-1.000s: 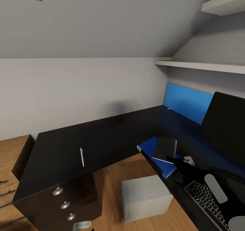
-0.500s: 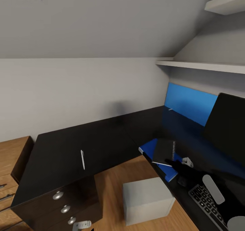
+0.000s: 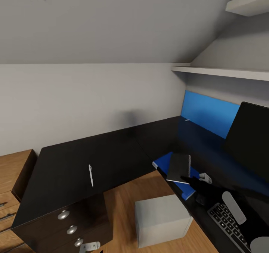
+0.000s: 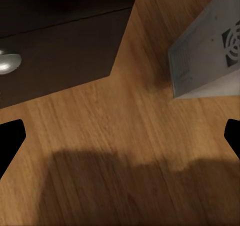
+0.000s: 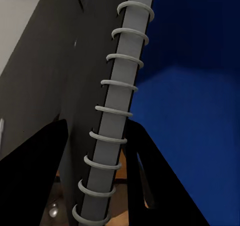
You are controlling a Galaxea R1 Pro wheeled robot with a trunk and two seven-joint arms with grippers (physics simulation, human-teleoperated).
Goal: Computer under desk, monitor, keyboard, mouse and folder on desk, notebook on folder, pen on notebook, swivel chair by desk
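Over the blue folder on the black desk, your right gripper clamps the spiral notebook; lower it flat, then fetch the pen, well left of the folder. Left gripper hangs released.

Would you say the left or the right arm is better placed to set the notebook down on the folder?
Right, probably. The right gripper is shut on the notebook, tilted just above the folder. The left gripper is open, low over the floor beside the computer.
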